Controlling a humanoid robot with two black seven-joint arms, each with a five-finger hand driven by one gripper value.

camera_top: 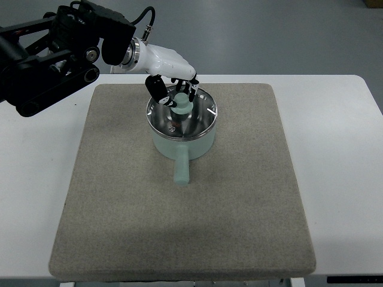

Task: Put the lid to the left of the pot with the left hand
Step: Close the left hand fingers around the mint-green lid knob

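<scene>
A pale green pot [181,143] with a handle pointing toward me stands on the grey mat [179,227], near its far middle. A shiny metal lid [190,118] with a pale green knob [182,103] sits on the pot. My left hand [172,89], white with black fingertips, comes in from the upper left and hangs over the far side of the lid. Its fingers [157,89] curl around the knob, touching or nearly touching it. The lid still rests on the pot rim.
The mat lies on a white table [341,149]. Mat surface lies bare left of the pot [114,137] and in front of it. My black left arm [54,54] crosses the upper left corner.
</scene>
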